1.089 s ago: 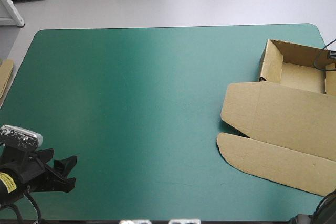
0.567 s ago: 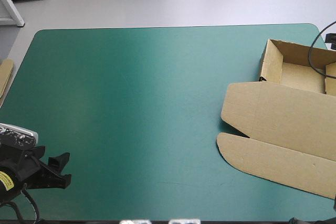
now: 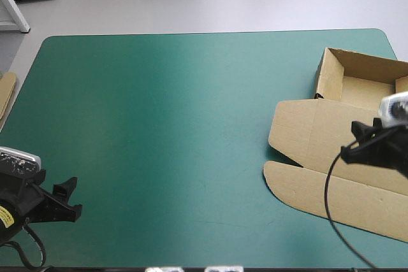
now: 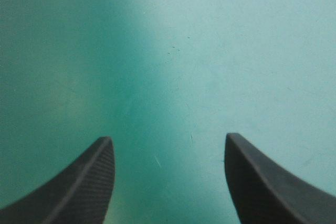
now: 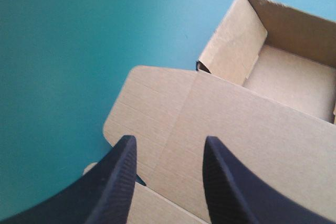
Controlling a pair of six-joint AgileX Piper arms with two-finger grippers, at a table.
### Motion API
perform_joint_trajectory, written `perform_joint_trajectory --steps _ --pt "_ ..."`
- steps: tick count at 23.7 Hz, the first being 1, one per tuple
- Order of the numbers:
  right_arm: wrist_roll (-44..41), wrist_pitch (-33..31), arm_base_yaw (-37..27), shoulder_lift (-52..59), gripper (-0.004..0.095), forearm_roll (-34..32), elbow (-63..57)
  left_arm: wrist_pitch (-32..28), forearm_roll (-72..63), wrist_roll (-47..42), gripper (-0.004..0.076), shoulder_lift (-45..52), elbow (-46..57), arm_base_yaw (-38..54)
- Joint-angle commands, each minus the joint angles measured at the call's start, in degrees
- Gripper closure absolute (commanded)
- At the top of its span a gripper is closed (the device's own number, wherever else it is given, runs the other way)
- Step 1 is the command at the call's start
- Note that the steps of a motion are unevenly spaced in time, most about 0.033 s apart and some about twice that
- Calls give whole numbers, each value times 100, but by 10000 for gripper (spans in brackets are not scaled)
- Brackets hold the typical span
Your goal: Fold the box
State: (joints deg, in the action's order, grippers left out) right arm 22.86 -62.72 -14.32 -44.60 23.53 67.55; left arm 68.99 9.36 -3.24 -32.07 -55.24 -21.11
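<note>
High view, box: the brown box is lying at the table's right side. Its tray is standing with walls raised toward the far right corner, and its lid is lying flat toward the near edge, ending in a rounded flap.
High view, right gripper: the right gripper is hovering over the lid, near the tray; whether it is touching the board cannot be told here.
High view, left gripper: the left gripper is hanging over the teal-green cover at the near left corner, well apart from the box.
High view, left edge: an edge of spare board is showing there.
Left wrist view: the left gripper is standing wide apart and holding nothing, with only bare cover ahead of it.
Right wrist view: the right gripper is also released, fingers parted with nothing between them. It is pointing down at the lid, with the tray ahead.
Handling, judged: the board is probably light, stiff across its panels and bending readily along its creases. It is likely to slide on the cover when pushed.
Hold, judged: the lid's free edge or the flap is offering the best pinch, since a flat panel gives no lip. A finger is needing to get under the edge first.
</note>
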Motion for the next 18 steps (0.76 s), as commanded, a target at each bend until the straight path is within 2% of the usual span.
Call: perform_joint_trajectory --steps 1,5,10,13,18 --pt "602 992 50 1250 535 671 -848 -387 61 -52 283 74 82 -33" --pt "921 1081 50 2215 563 921 -1742 -562 54 -176 283 571 544 -33" --pt "1376 868 544 2275 619 1262 -2234 -835 3 -596 283 1456 1121 -33" --pt "1434 683 1012 2275 711 1144 -2712 -1017 3 -609 283 1978 1694 -33" --pt "1781 658 1031 2275 840 1084 -3205 -1246 -3 -609 283 2301 2279 -33"
